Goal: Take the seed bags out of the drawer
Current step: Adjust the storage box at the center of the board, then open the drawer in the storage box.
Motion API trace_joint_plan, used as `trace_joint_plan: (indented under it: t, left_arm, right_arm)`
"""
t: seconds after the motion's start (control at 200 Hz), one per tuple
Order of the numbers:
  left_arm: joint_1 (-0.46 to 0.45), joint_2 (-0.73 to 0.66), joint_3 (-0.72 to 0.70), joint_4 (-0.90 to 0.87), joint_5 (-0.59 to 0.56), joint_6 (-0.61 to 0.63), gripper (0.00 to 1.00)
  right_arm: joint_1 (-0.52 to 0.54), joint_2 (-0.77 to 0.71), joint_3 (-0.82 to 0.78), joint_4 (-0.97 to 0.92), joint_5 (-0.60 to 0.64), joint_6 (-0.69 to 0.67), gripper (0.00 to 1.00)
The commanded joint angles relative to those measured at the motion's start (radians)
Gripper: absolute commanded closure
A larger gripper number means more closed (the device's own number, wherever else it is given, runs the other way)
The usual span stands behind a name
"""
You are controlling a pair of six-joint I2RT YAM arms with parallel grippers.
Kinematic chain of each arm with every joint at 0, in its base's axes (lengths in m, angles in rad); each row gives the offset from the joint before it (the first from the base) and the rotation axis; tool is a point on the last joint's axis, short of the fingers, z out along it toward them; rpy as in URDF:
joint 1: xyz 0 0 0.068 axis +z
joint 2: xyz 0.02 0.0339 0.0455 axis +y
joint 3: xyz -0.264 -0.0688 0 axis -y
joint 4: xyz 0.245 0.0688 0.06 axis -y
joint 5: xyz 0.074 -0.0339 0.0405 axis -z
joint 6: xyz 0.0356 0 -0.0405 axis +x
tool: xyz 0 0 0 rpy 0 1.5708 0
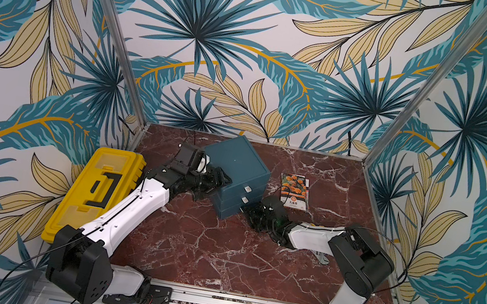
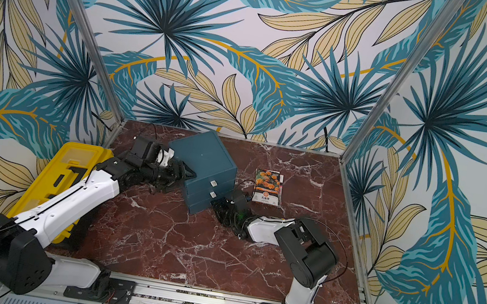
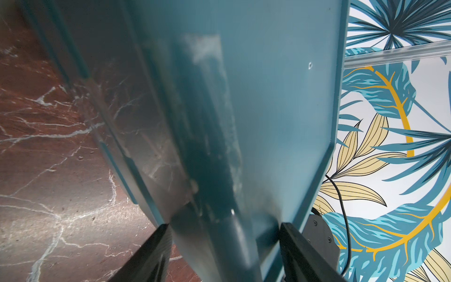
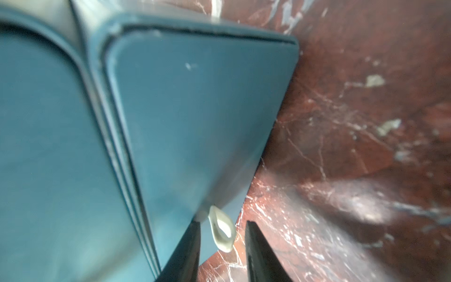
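Plainly, one seed bag [image 1: 293, 190] lies flat on the table [image 1: 219, 249], out in the open just beside the drawer cabinet [image 1: 234, 158]. It is a glossy rectangular packet printed with orange blooms, and its white band carries dark characters too small to read. The table has a polished red-brown marble pattern with white veins. The cabinet is a smooth teal plastic box with rounded edges and three stacked fronts, all flush with its frame. The left pincer [image 3: 224, 225] clamps the cabinet's front corner, one dark finger pressed on each face (the glossy plastic mirrors the marble there). The right pincer [image 4: 222, 221] is low at the bottom drawer [image 4: 195, 122], its jaws spread to either side of a small, pale, translucent loop-shaped pull tab [image 4: 223, 232] with a gap on both sides. A yellow hard-plastic toolbox [image 1: 98, 192] with a black handle sits at the table's left edge.
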Motion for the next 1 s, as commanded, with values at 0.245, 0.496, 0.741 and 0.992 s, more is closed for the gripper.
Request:
trace_joint_plan:
  t: [0.245,0.496,0.741,0.992]
  left_arm:
    - [0.009,-0.020,-0.014,-0.039,0.028,0.036,0.26]
    - [0.010,-0.018,0.000,-0.061,0.027,0.047,0.26]
    - [0.010,-0.015,-0.002,-0.061,0.019,0.046,0.26]
    - [0.011,-0.013,-0.011,-0.040,0.012,0.031,0.26]
  right_arm:
    - [0.005,0.061,-0.013,0.106,0.045,0.033,0.75]
    - [0.005,0.077,-0.016,0.140,0.052,0.044,0.86]
    - [0.006,0.044,-0.050,0.144,0.048,0.044,1.00]
    - [0.006,-0.099,-0.146,0.071,0.018,0.022,1.00]
